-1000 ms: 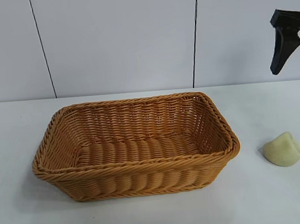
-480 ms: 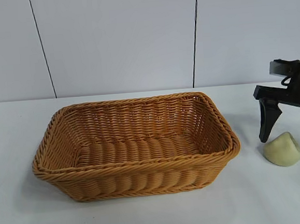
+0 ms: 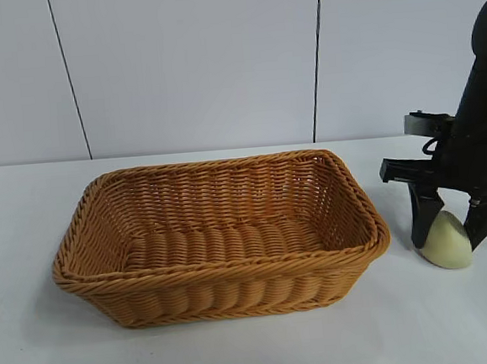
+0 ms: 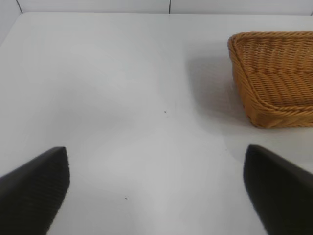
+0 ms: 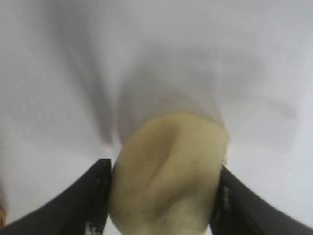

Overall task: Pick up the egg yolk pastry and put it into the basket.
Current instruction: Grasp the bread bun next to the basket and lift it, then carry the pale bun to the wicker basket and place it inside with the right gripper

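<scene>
I see the white counter (image 3: 240, 351) carrying the basket (image 3: 218, 234), which I take as my landmark; a pale panelled wall (image 3: 192, 68) stands behind the basket. The basket sits upright on the counter with nothing in it. The right arm (image 3: 483, 121) stands to the right of the basket, pointing down at the counter. Its right tool (image 3: 452, 237) sits just right of the basket's right end, one finger on each side of the pastry (image 3: 445, 239), both pressed against it in the wrist view. The pastry rests on the counter, near the basket's right end but apart from it. My left tool (image 4: 156, 191) hangs over bare counter off the basket's left end, its fingers (image 4: 34, 188) spread wide, holding nothing.
</scene>
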`<act>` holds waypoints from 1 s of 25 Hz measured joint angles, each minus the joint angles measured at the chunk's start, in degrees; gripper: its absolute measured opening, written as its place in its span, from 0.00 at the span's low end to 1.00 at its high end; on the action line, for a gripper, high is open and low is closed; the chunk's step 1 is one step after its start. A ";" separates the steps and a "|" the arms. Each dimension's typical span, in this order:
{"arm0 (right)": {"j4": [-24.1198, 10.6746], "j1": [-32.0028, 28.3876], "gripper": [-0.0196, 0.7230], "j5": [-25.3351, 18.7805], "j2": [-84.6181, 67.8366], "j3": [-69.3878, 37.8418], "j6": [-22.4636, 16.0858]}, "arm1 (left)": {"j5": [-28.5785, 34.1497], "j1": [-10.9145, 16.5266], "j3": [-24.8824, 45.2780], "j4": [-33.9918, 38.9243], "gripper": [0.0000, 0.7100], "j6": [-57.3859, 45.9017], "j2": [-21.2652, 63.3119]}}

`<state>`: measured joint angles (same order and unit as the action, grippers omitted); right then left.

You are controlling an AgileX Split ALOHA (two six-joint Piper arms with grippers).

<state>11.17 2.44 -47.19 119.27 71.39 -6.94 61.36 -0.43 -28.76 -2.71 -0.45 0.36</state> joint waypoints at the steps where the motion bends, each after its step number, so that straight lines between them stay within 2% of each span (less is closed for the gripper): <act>1: -0.34 0.00 0.39 -0.15 0.00 0.00 -0.15 | 0.00 0.00 0.00 0.00 0.98 0.00 0.00; 4: -1.00 0.00 0.25 -0.75 -0.06 0.00 -0.20 | 0.00 0.00 0.00 0.00 0.98 0.00 0.00; 7: -1.23 0.00 0.20 -2.10 -0.39 0.59 -0.20 | 0.00 0.00 0.00 0.00 0.98 0.00 0.00; 19: -1.20 0.00 0.17 -14.16 -9.35 14.80 1.80 | 0.00 0.00 0.00 0.00 0.98 0.00 0.00; 23: 1.78 0.22 0.17 -16.93 -10.37 18.43 2.00 | 0.00 0.00 0.00 0.00 0.98 0.00 0.00; 25: 2.19 1.51 0.17 -17.22 -10.48 19.50 2.01 | 0.00 0.00 0.00 0.00 0.98 0.00 0.00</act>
<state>13.36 3.94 -64.41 108.79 90.89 -4.93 61.36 -0.43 -28.76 -2.71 -0.45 0.36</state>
